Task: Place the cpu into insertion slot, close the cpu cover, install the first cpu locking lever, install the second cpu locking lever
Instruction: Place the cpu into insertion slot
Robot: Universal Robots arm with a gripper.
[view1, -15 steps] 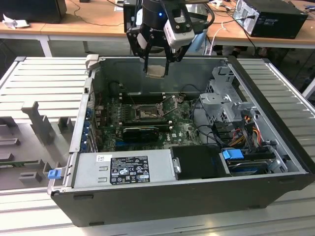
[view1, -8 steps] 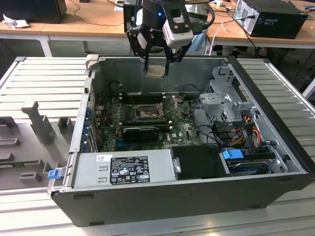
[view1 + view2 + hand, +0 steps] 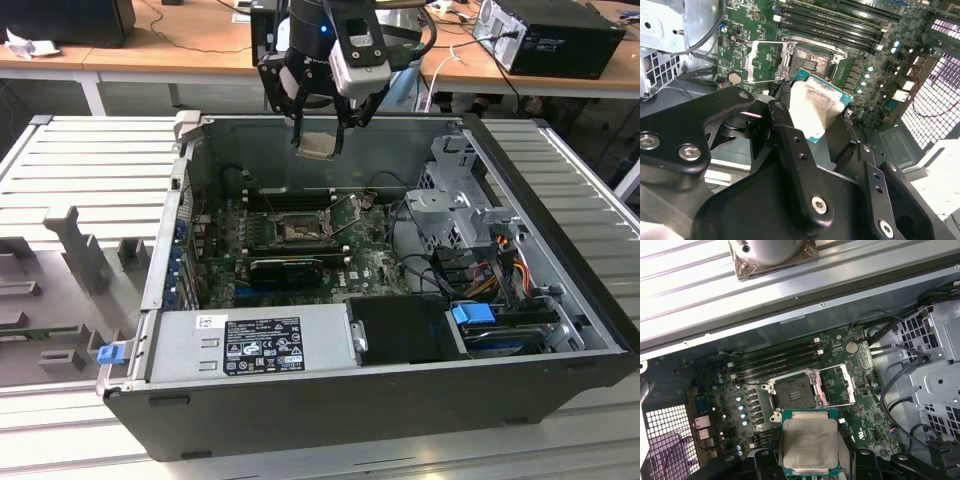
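The chip (image 3: 810, 445) is clamped between the jaws of the gripper (image 3: 319, 140), and its dull metal face shows in both wrist views. In the exterior view it hangs in the air above the open computer case (image 3: 300, 400), well apart from the green board (image 3: 865, 415) inside.

The socket (image 3: 796, 392) lies below the jaws, about straight under them. In the first wrist view it appears bare and dark just past the chip's far edge, with nothing seated in it. The cover (image 3: 752, 64) is swung open to one side of the socket, so the opening is free.

The chip is close to square, and its edges look roughly parallel with the socket's edges, perhaps slightly turned. I judge the socket to be mostly down from the jaws, with hardly any offset forward. The long memory slots (image 3: 775, 362) lie beyond the socket, farther from the jaws.
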